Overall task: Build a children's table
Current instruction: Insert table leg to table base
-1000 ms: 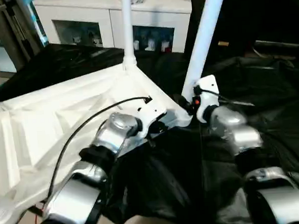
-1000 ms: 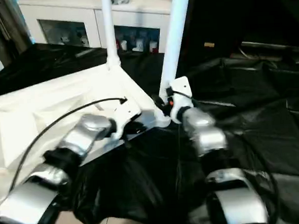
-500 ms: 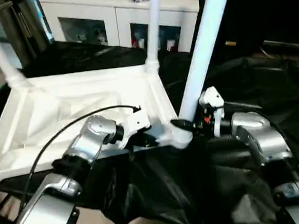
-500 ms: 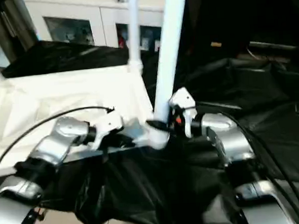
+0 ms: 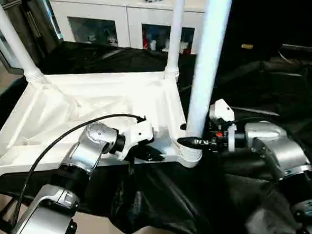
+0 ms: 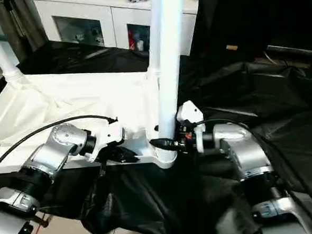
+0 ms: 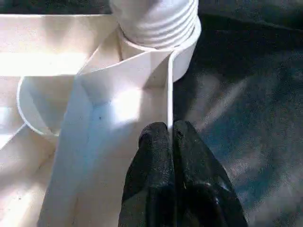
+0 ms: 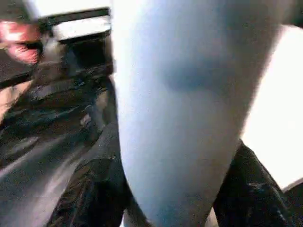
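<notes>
Lately, item: tabletop (image 5: 86, 108), underside up on the black sheet (image 5: 260, 89), swung round from its slanted set of a second before to lie square before me. Near-corner leg (image 5: 208, 66), formerly tilted, stood upright in its socket (image 5: 190, 153), likely seated. Right gripper (image 5: 192, 142), forearm stretched across, clasped that leg's base. Left gripper (image 7: 169, 142), clenched, pinched the tabletop's rim. Two far legs stood fitted.

Probably a lab or showroom: white glass-fronted cabinet (image 5: 129, 23), black sheeting (image 5: 281, 88) over the floor.
</notes>
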Robot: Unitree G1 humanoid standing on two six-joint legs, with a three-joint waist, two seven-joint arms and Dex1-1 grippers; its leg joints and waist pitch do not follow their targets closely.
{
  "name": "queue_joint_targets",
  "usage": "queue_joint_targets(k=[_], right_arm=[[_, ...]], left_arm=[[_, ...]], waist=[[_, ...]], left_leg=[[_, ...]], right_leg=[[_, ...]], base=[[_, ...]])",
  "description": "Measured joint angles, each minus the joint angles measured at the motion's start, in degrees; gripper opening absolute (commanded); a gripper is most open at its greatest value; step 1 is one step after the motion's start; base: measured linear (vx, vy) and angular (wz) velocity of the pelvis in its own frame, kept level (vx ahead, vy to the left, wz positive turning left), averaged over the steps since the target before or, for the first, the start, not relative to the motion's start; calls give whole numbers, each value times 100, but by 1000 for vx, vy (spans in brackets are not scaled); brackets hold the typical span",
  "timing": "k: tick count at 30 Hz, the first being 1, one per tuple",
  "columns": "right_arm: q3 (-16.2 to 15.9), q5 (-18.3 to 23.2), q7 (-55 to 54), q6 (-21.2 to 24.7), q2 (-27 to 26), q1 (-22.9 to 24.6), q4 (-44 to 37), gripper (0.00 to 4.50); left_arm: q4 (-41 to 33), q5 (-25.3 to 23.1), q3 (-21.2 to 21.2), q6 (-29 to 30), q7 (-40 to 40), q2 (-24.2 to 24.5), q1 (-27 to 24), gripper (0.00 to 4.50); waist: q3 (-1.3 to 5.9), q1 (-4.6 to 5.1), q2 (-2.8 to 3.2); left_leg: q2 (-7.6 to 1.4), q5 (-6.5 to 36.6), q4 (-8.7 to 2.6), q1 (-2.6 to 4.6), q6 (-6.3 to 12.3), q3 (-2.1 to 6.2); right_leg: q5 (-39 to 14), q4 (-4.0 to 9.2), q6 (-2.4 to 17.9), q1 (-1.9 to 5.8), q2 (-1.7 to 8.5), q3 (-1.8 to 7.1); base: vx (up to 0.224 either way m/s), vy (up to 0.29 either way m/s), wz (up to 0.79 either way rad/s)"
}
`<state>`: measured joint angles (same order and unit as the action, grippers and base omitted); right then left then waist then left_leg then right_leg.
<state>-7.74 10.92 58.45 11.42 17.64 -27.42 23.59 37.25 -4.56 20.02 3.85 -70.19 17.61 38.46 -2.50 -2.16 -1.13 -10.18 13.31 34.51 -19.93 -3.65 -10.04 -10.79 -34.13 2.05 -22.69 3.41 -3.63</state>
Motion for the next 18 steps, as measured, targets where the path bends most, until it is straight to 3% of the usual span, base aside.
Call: queue_joint_targets(k=[6, 11, 18], right_arm=[[601, -200, -2068, -158, -605, -325, 872, 188], [1135, -168, -3064, -350, -878, -539, 1323, 188], [1209, 11, -2871, -553, -981, -399, 1070, 188]], left_arm=[[569, -200, -101, 279, 1151, -690, 325, 0], [1029, -215, -142, 496, 1833, -1169, 630, 0], [849, -311, -100, -146, 1559, -884, 473, 0]], waist=[[-5, 33, 8], [-10, 12, 19], [-53, 24, 95]], left_leg=[[2, -37, 0, 0, -6, -3], [1, -55, -7, -9, -10, 2], [-12, -74, -19, -23, 11, 4]], right_leg=[[13, 5, 14, 5, 6, 4], [27, -2, 5, 1, 6, 0], [27, -1, 2, -14, 0, -13]], base=[[0, 0, 0], [0, 0, 0], [0, 0, 0]])
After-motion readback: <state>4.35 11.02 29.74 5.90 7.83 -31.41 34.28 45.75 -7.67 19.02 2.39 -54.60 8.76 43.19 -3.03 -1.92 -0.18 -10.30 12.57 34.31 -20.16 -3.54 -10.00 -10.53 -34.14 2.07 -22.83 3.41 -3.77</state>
